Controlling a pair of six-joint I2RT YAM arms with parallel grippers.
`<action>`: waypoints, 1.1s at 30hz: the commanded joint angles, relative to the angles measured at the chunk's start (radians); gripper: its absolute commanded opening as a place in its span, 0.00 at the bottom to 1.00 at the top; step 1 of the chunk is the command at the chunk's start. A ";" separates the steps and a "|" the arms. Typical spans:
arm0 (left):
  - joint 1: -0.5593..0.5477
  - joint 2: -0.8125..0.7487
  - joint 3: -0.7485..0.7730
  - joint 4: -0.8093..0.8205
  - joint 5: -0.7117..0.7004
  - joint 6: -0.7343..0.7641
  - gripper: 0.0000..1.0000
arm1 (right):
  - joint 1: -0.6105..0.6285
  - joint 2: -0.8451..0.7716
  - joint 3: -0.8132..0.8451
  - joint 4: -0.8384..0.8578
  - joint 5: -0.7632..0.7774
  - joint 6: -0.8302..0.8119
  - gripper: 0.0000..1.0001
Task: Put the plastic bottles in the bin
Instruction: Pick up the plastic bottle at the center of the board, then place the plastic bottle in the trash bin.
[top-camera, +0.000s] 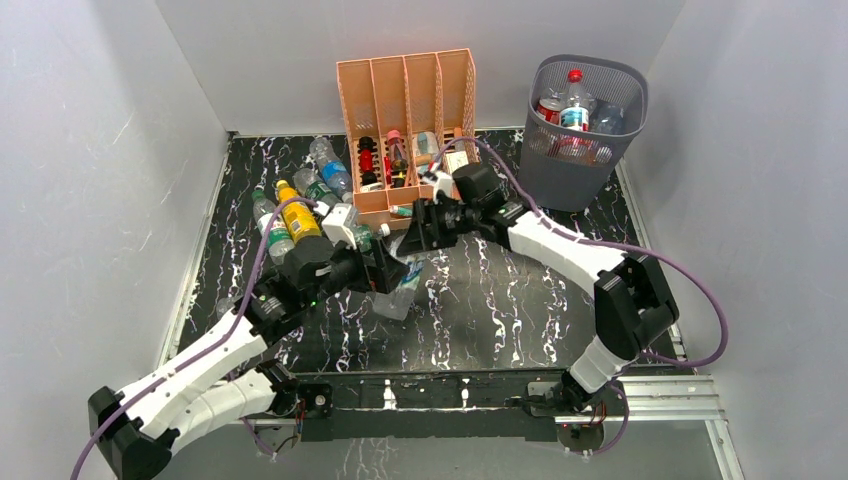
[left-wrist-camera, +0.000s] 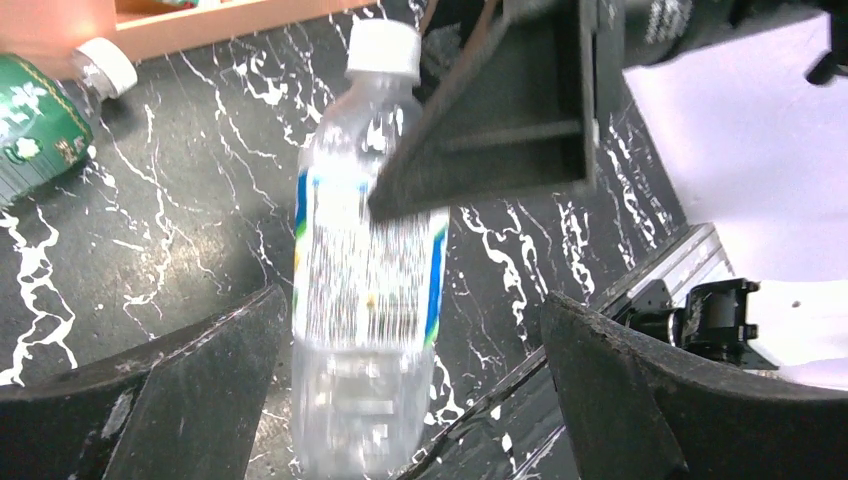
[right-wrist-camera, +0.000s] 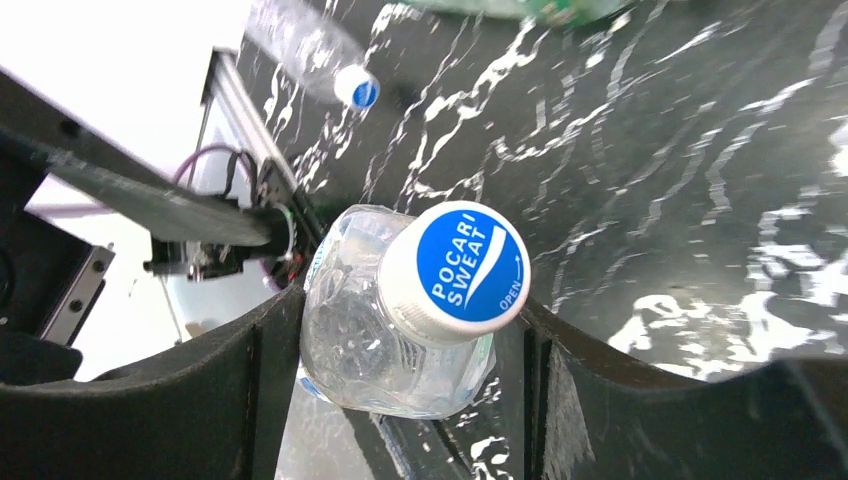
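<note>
A clear plastic bottle (top-camera: 401, 296) with a white-and-blue label and a blue-topped cap hangs over the middle of the table. My right gripper (right-wrist-camera: 410, 320) is shut on its shoulder just below the cap; it also shows in the top view (top-camera: 410, 258). My left gripper (left-wrist-camera: 410, 310) is open, its jaws standing wide on either side of the bottle's lower half (left-wrist-camera: 365, 270). The bottle looks blurred there. Several more bottles (top-camera: 298, 215) lie at the table's left rear. The dark grey mesh bin (top-camera: 570, 175) stands at the back right with a few bottles (top-camera: 574, 105) inside.
A peach four-slot organizer (top-camera: 405, 100) stands at the back centre with small items in it. A green-labelled bottle (left-wrist-camera: 30, 130) lies beside it. Another clear bottle (right-wrist-camera: 310, 50) lies near the table's left edge. White walls enclose the table on three sides.
</note>
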 joint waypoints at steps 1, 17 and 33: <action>0.002 -0.068 0.043 -0.039 -0.046 0.006 0.98 | -0.128 -0.063 0.100 -0.063 0.023 -0.060 0.59; 0.002 -0.055 0.011 -0.040 -0.050 0.003 0.98 | -0.596 -0.092 0.550 -0.197 0.165 -0.072 0.61; 0.002 -0.025 0.008 -0.038 -0.048 0.019 0.98 | -0.932 -0.035 0.633 0.055 0.062 0.174 0.62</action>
